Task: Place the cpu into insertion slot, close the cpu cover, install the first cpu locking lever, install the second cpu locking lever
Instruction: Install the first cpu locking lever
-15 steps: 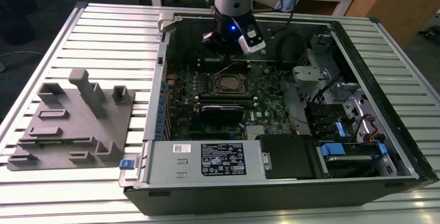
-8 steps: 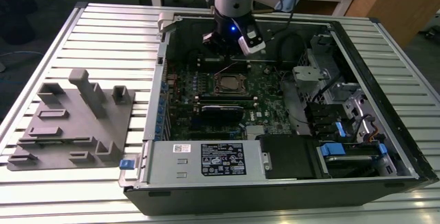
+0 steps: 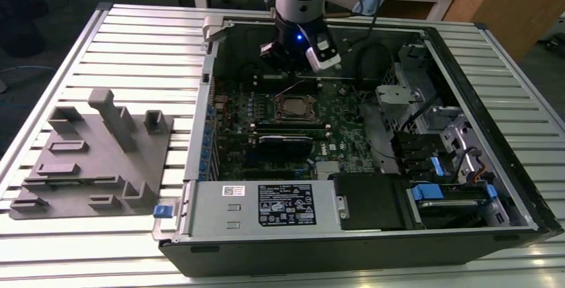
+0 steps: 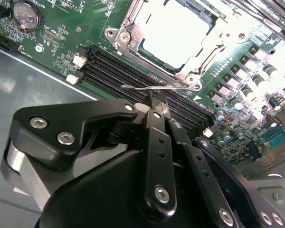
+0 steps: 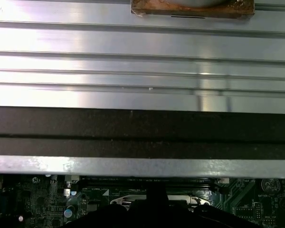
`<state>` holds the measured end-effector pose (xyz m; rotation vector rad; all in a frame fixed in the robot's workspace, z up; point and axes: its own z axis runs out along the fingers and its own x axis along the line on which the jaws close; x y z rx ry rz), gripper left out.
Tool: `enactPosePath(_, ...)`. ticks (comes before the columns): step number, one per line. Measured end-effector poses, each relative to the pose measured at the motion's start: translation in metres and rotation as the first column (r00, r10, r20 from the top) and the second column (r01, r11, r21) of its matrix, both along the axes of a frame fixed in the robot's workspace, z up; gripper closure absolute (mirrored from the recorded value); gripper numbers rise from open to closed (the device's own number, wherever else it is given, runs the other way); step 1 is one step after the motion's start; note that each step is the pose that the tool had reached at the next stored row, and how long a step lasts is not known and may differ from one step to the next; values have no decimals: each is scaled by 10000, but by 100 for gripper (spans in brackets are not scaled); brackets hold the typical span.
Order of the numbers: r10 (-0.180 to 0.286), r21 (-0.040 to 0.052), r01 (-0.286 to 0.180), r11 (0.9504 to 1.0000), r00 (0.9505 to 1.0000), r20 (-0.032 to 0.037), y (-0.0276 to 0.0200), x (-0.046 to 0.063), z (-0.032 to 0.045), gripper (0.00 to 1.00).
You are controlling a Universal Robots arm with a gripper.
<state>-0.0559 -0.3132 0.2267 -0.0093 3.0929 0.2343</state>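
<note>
Silvery metal is gleaming in the upper middle of the second wrist view: the cpu (image 4: 175, 31) is sitting in the insertion slot (image 3: 296, 106) under the closed cpu cover (image 4: 129, 28). The gripper (image 4: 156, 100), fingers pressed together, is hovering at the thin locking lever (image 4: 133, 87), seemingly to push it.

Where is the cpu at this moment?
In the second wrist view the cpu lies in the insertion slot, framed by the cpu cover, just beyond the gripper.
</note>
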Motion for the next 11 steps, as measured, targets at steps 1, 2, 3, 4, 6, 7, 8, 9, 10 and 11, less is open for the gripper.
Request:
enactPosePath(1, 0, 0, 0, 10000, 10000, 0, 0, 0, 0, 89)
enactPosePath(2, 0, 0, 0, 10000, 10000, 0, 0, 0, 0, 89)
enactPosePath(3, 0, 0, 0, 10000, 10000, 0, 0, 0, -1, 89)
enactPosePath(4, 0, 2, 0, 10000, 10000, 1, 0, 0, -3, 89)
enactPosePath(6, 1, 1, -1, 10000, 10000, 1, 0, 3, -6, 89)
enactPosePath(7, 2, 0, -2, 10000, 10000, 0, 0, 5, -7, 89)
enactPosePath(8, 1, 0, -1, 10000, 10000, 0, -1, 7, -7, 89)
enactPosePath(9, 0, 1, 0, 10000, 10000, 0, -2, 9, -8, 89)
enactPosePath(10, 0, 2, 0, 10000, 10000, 1, -2, 12, -8, 89)
enactPosePath(11, 0, 2, 0, 10000, 10000, 1, -4, 14, -8, 89)
